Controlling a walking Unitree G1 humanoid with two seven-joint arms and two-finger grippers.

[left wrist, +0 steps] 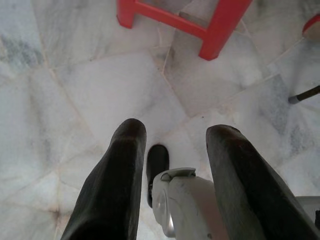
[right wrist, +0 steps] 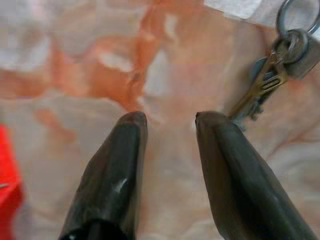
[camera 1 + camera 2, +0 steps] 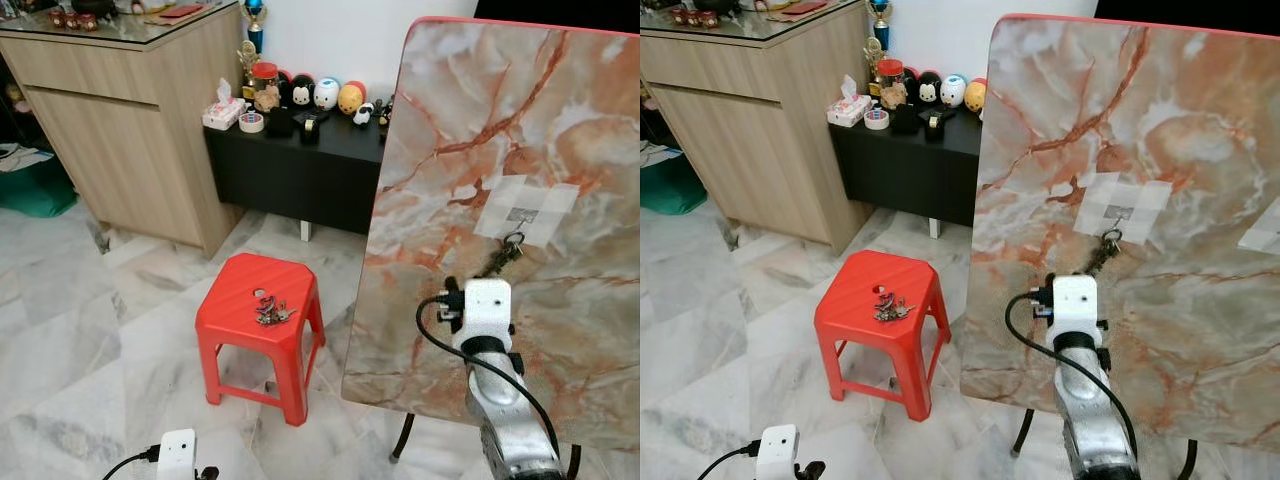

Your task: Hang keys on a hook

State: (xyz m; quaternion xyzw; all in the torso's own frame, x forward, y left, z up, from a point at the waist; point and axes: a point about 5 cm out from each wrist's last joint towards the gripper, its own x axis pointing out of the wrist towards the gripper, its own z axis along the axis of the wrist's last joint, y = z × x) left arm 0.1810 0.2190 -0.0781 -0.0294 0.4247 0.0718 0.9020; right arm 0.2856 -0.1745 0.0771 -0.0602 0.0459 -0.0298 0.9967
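Right gripper (image 2: 170, 120) raised at the marble board (image 3: 560, 120), fingers slightly apart, empty, just beside hanging keys (image 3: 505, 252). Those keys hang from a hook (image 3: 516, 236) at the lower edge of a taped white patch (image 3: 525, 208) on the board. Second key bunch (image 3: 270, 311) lies near the middle of the red stool (image 3: 235, 325) top. Left gripper (image 1: 175, 132) hangs low over marble floor (image 1: 65, 100), fingers apart, empty. Black shelf (image 3: 300, 170) with toys behind.

A red stool (image 3: 258, 312) stands by an orange-veined marble-patterned board (image 3: 500, 150) on grey-white marble floor (image 3: 80, 350).
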